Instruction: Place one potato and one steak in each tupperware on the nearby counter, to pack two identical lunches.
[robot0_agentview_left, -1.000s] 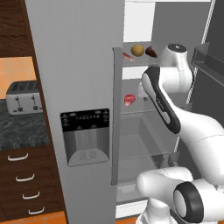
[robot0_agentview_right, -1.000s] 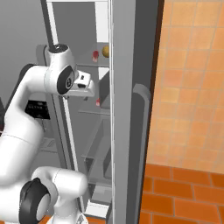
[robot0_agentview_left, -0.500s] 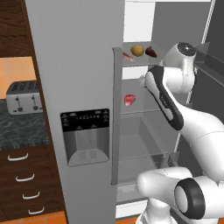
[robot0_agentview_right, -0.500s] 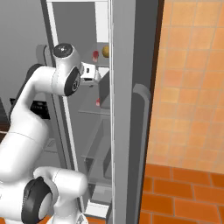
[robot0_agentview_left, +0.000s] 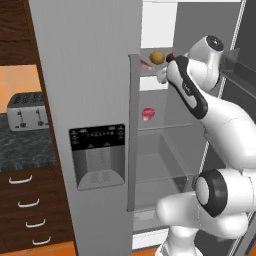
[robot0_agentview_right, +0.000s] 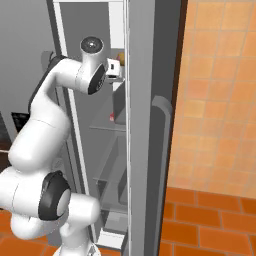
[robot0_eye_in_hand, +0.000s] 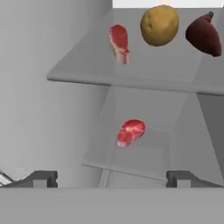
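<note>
Inside the open fridge, a tan potato (robot0_eye_in_hand: 159, 25) lies on the upper glass shelf beside a raw steak (robot0_eye_in_hand: 119, 43). A second red steak (robot0_eye_in_hand: 131, 131) rests on the shelf below. In the left base view the potato (robot0_agentview_left: 156, 57) sits above the lower steak (robot0_agentview_left: 148, 114). My gripper (robot0_eye_in_hand: 112, 179) is open with nothing between its fingertips (robot0_eye_in_hand: 43, 178), and it hangs in front of the shelves, apart from the food. In the right base view my gripper (robot0_agentview_right: 116, 69) is just inside the fridge at upper-shelf height. The counter (robot0_agentview_left: 25, 147) runs left of the fridge. The tupperware is out of view.
A dark reddish sweet potato (robot0_eye_in_hand: 203, 36) lies right of the potato on the upper shelf. The fridge's left door (robot0_agentview_left: 95, 115) with its dispenser stands between arm and counter. A silver toaster (robot0_agentview_left: 25, 111) sits on the counter. The right door (robot0_agentview_right: 150, 130) stands close beside the arm.
My hand has risen and pushed further into the fridge, toward the upper shelf. The food has not moved.
</note>
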